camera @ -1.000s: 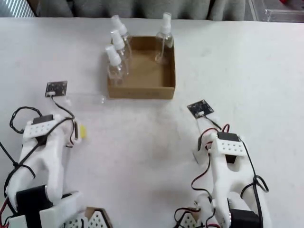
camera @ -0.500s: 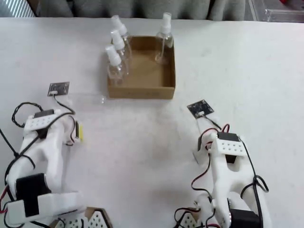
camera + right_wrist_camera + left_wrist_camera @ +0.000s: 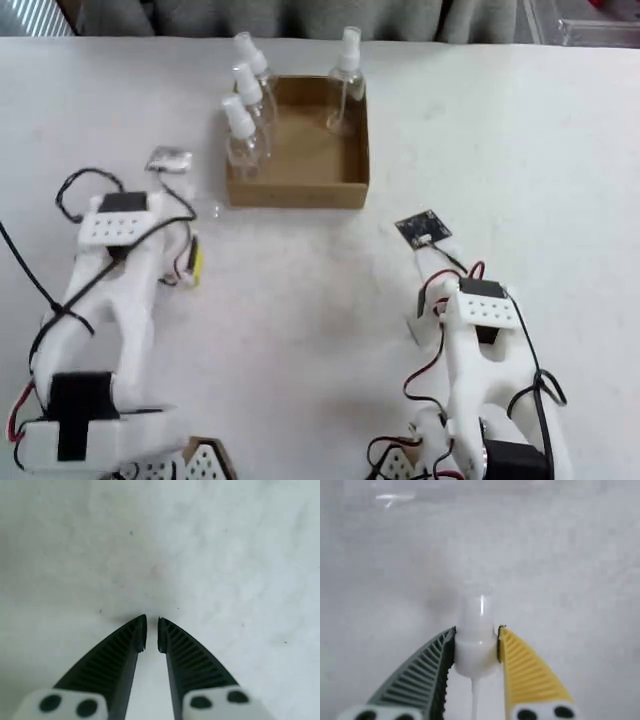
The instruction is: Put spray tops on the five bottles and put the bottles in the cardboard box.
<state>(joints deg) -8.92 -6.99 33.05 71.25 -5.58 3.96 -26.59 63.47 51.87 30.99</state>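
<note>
My left gripper [image 3: 476, 632] is shut on a white spray top [image 3: 477, 647], its thin tube running back between the grey and yellow fingers. In the high view this gripper [image 3: 190, 265] hangs just short of a clear capless bottle [image 3: 207, 209] lying on the table left of the cardboard box [image 3: 300, 185]. Three capped bottles [image 3: 243, 120] stand along the box's left wall and one [image 3: 346, 80] at its far right corner. My right gripper [image 3: 152, 630] is shut over bare table with nothing in it, and its arm [image 3: 478, 330] sits at the front right.
Two small black camera boards [image 3: 422, 228] [image 3: 168, 159] with wires stick out from the arms. The white table [image 3: 520, 150] spreads wide to the right of the box. A clear container [image 3: 590, 25] stands at the far right edge.
The left arm has swung forward and to the right with the spray top, closer to the lying bottle and the box. The right arm has not moved.
</note>
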